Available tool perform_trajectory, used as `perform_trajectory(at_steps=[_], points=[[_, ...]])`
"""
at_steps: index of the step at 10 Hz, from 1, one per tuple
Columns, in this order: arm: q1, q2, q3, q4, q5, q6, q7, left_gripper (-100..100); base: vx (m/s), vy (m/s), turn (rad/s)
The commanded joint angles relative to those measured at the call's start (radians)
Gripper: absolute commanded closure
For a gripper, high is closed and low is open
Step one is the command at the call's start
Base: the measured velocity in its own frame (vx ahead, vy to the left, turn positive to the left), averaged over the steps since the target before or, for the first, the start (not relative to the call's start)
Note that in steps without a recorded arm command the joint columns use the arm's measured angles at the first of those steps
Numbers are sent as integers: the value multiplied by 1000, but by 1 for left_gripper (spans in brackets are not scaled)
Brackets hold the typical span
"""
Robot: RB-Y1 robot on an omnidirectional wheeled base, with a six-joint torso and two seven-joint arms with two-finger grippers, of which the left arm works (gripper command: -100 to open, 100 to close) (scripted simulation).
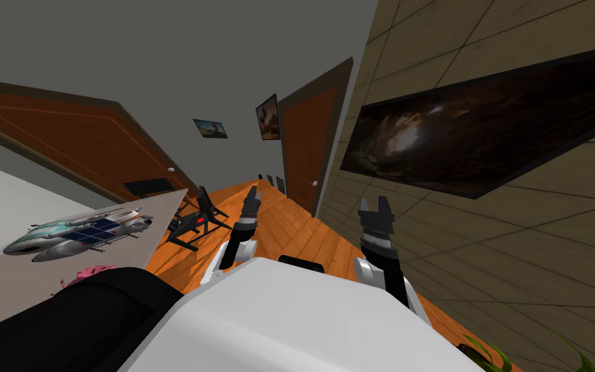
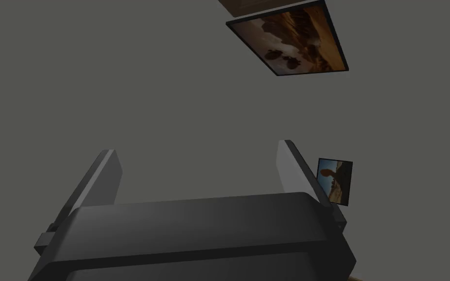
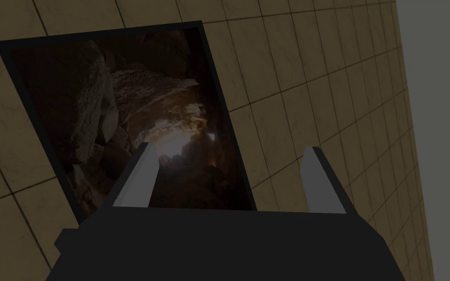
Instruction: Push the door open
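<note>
Where the head looks down the hall, far door (image 1: 306,152): brown and shut in its frame. It sits at the end of the tiled wall (image 1: 483,258) on the right, with a small round knob (image 1: 314,183) low on its edge.
Left door (image 1: 77,142): brown too, and shut. It is on the grey wall past the counter. I cannot tell which of the two doors is the one to push.
Left claw (image 1: 252,197): held up over the wood floor (image 1: 290,226). It points down the hall, is well apart from both doors and touches nothing.
Right claw (image 1: 376,208): held up just beside the tiled wall, near the big cave picture (image 1: 483,135). It is well short of the far door.
Counter (image 1: 6,213): pale, on the left. A toy plane (image 1: 77,232) lies on it.
Black folding frame (image 1: 193,223): on the floor, between the counter and the left arm.
Left wrist view, fingers (image 2: 102,180): the claw is wide, with nothing between the two blades.
Right wrist view, fingers (image 3: 138,180): this claw is wide as well, and it holds nothing.
</note>
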Motion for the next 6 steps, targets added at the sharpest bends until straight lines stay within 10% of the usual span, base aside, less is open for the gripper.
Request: perform_trajectory(at_steps=[1,6], points=[[-17,6,0,40,-8,-10,-32,-100,86,-7,-82],[-58,16,0,139,-29,-34,-111,-100,101,6,-37]])
